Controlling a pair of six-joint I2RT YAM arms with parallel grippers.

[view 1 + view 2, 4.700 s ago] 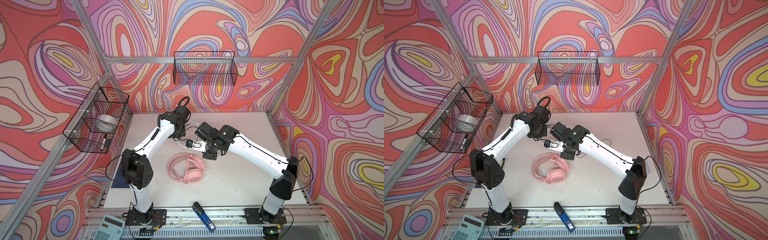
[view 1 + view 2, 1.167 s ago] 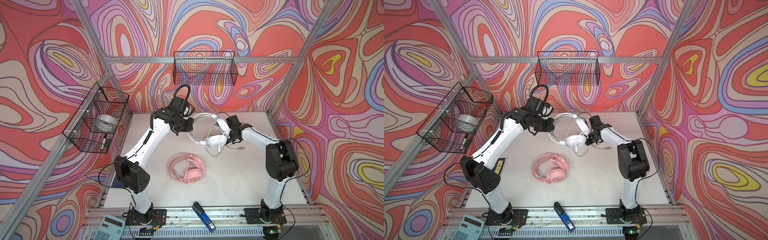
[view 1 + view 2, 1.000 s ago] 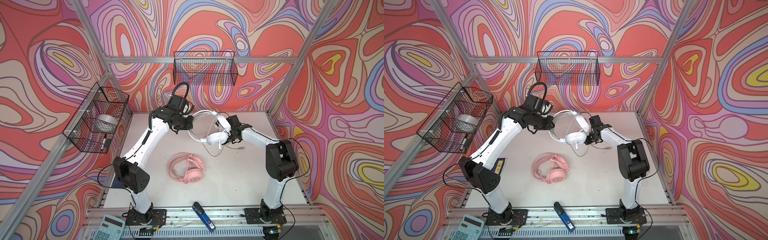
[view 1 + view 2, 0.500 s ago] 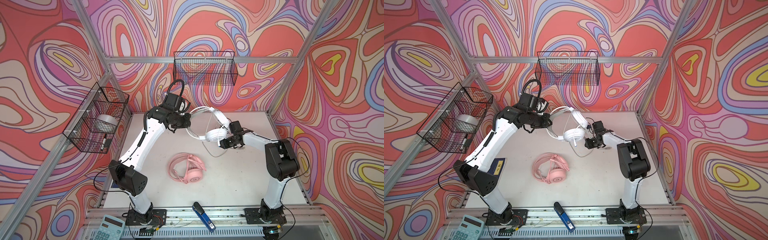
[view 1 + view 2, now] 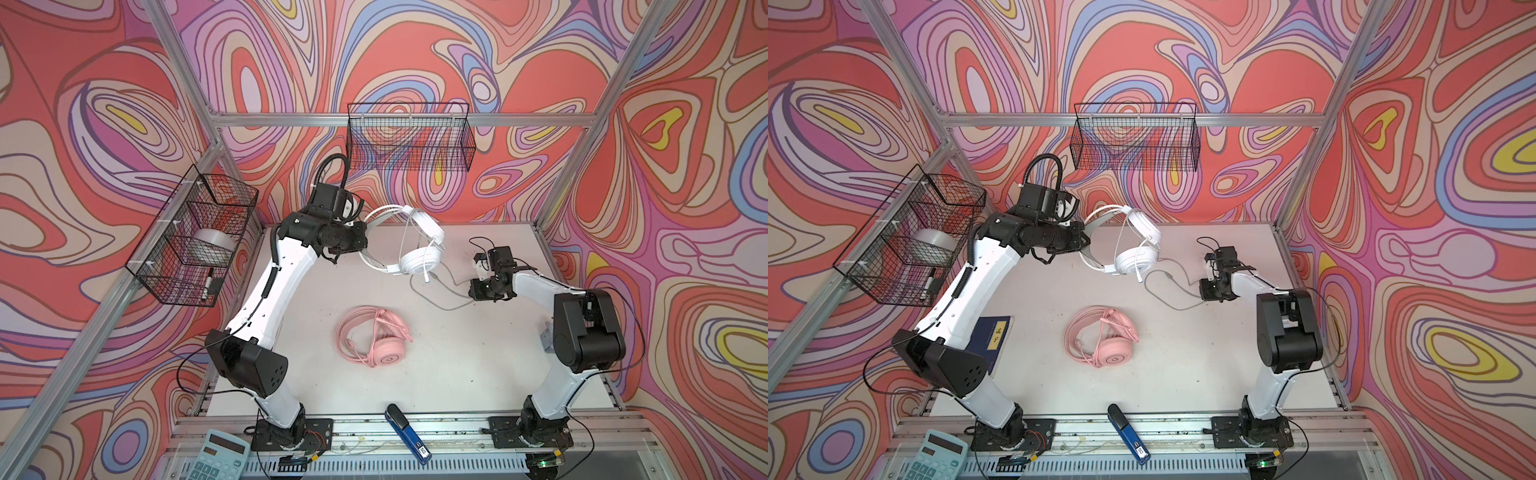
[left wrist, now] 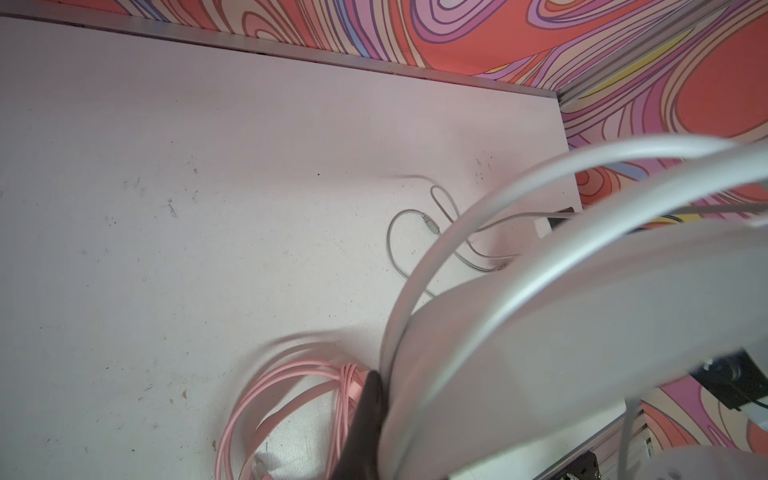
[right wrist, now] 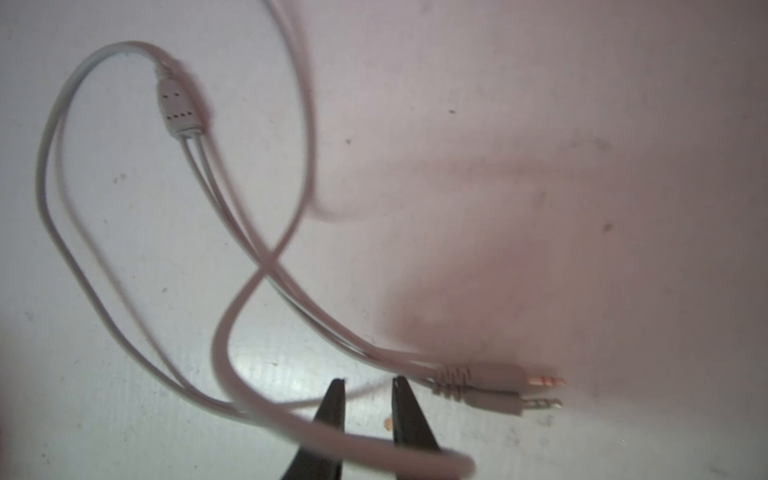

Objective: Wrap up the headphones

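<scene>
White headphones (image 5: 419, 257) hang in the air behind the pink headphones (image 5: 374, 340), toward the back wall, clear of the table (image 5: 457, 374). Left gripper (image 5: 362, 246) is clamped on the headband and holds them up. The left wrist view shows one dark finger against the white band.

Grey cable (image 5: 1177, 308) is unwrapped. It drops from the lower earcup, trails loose over the table behind and right of the pink headphones, and reaches the right gripper (image 5: 473, 291). Right gripper sits low over the table, right of and behind the pink pair.

Right wrist view: jaws a little apart, nothing between the tips. Cable crosses over the fingers (image 7: 333, 405) on the camera side and is not seen pinched. Two plugs (image 7: 498, 386) lie flat on the table just beside the tips.

Pink headphones lie flat with their pink cable coiled round the band, so that pair looks done.

Step in hand, judged: the white pair, catching the loose cable to begin winding. Next move calls for closing the right jaws on the cable near the plugs, then leading it round the band with the left arm holding the headset steady. Slack loops may snag or slip out.
</scene>
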